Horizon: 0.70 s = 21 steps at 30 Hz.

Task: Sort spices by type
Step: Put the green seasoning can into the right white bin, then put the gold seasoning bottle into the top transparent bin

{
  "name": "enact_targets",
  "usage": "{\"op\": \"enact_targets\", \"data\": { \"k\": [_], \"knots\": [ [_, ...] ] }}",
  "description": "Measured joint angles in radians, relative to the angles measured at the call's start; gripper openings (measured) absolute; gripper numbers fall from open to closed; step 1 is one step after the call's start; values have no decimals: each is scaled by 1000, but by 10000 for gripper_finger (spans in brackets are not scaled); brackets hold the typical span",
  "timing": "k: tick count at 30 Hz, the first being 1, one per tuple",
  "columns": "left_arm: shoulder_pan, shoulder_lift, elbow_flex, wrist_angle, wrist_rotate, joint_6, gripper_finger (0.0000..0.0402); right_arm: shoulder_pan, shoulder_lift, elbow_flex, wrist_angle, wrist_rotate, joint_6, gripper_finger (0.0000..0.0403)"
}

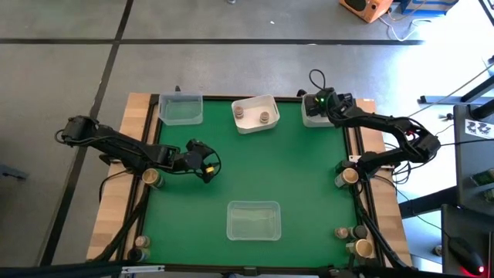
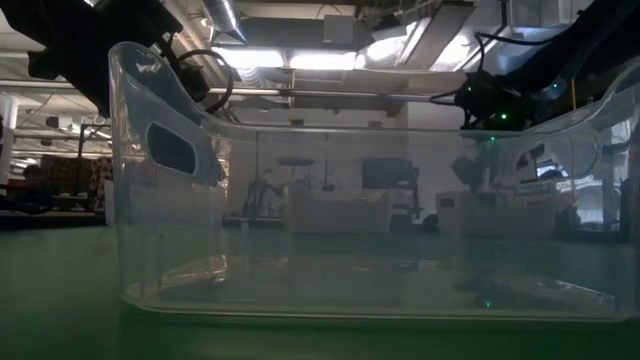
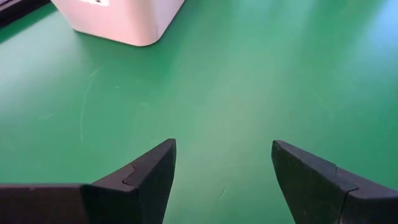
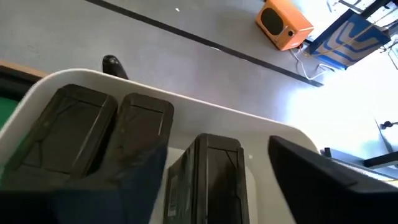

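Two small round tan-topped jars (image 1: 240, 114) stand side by side in the white plastic tray at the far middle of the table (image 1: 248, 128), and three dark rectangular containers (image 4: 74, 124) lie in the second white tray at the far right corner (image 4: 186, 102); that is all the sorting the views show. Both clear plastic trays, one at the far left (image 1: 181, 110) and one at the near middle (image 1: 253, 220), look empty, so I judge the task partly done at most. Four trays in all: two white, two clear. Several small round tan-topped things (image 1: 152, 177) sit on the green mat along its side edges, three at the left, roughly five at the right, but I cannot tell whether they are jars still to be sorted or parts of the rig. No jar lies in the open middle of the green mat. The right gripper (image 1: 320, 102) hangs over the far right tray with its fingers apart, astride one dark container, with a white gap showing beside one finger. The left gripper (image 3: 224, 149) hovers over bare mat, spread wide and holding nothing.
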Motion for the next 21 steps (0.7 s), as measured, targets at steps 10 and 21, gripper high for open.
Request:
{"op": "enact_targets", "data": {
  "k": [10, 21],
  "knots": [
    [0, 0, 0, 0, 0, -9, 249, 19, -190, 72, -123, -86, -82, 329],
    [-8, -45, 235, -295, 55, 120, 249, 285, -312, 82, -39, -370, -182, 330]
  ]
}}
